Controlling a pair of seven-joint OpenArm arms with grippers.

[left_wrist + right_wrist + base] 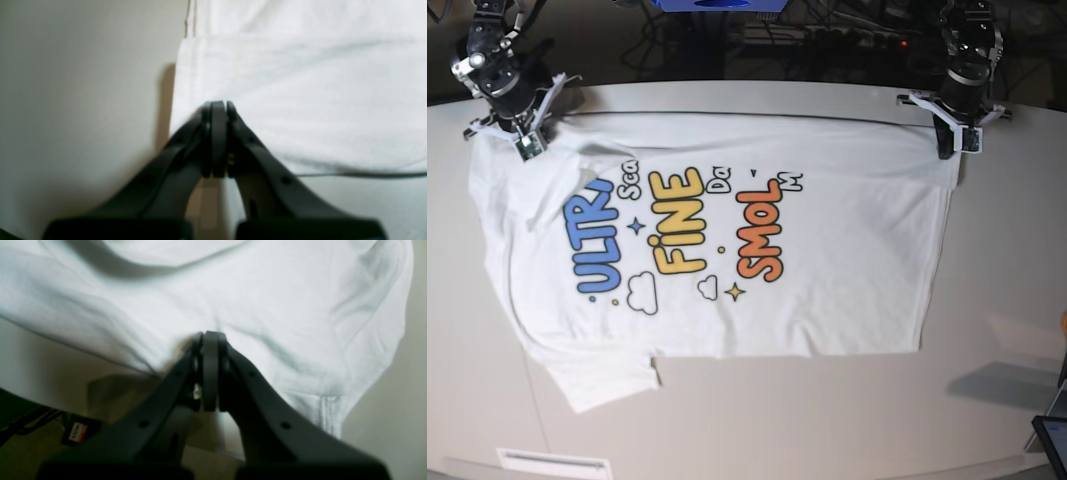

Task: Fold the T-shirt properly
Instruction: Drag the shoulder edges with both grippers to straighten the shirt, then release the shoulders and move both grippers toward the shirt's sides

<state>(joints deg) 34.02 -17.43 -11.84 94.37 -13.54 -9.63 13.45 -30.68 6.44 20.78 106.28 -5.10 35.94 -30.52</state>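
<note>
The white T-shirt [827,290] lies print up on the pale table [1007,290], with "ULTRA", "FINE" and "SMOL" in blue, yellow and orange. Its far edge is pulled taut between the two grippers, and the print's far words are cut off there. My left gripper [949,145] is shut on the far right corner; in the left wrist view its fingertips [218,105] pinch the cloth's edge [300,83]. My right gripper [527,140] is shut on the far left corner; in the right wrist view the cloth [267,290] puckers at its tip [210,335]. One sleeve [602,375] sticks out at the front left.
Dark equipment and cables [827,40] line the table's far edge. A white strip [552,463] lies at the front left edge. A dark device [1052,440] stands at the front right corner. A thin dark line runs along the shirt's edge.
</note>
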